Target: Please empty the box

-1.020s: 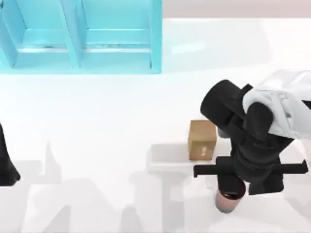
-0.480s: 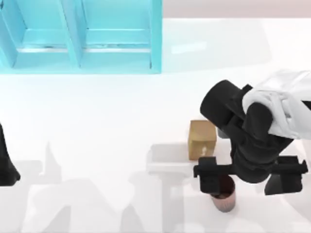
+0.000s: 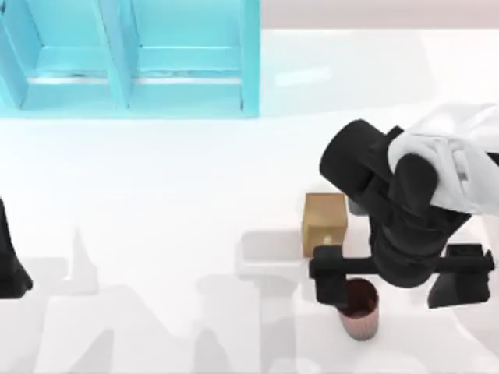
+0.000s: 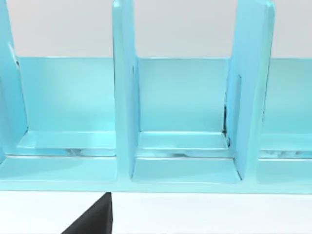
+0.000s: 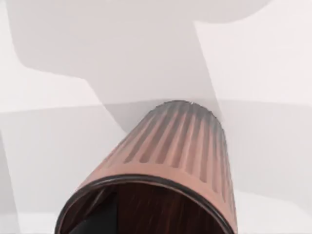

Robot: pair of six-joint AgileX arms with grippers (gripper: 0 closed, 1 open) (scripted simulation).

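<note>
Top view, left to right: my left arm (image 3: 9, 261) is parked at the surface's left edge; I cannot tell its tool's state. A blue rack (image 3: 129, 58) sits at the far left of the surface (image 3: 171, 195). A brown box (image 3: 324, 223) stands right of centre. Just in front of it is a ribbed cup (image 3: 359, 312), upright. My right tool (image 3: 401, 280) hovers over the cup, fingers spread wide, one finger (image 3: 329, 282) beside the rim. Right wrist view looks into the cup (image 5: 170, 161).
</note>
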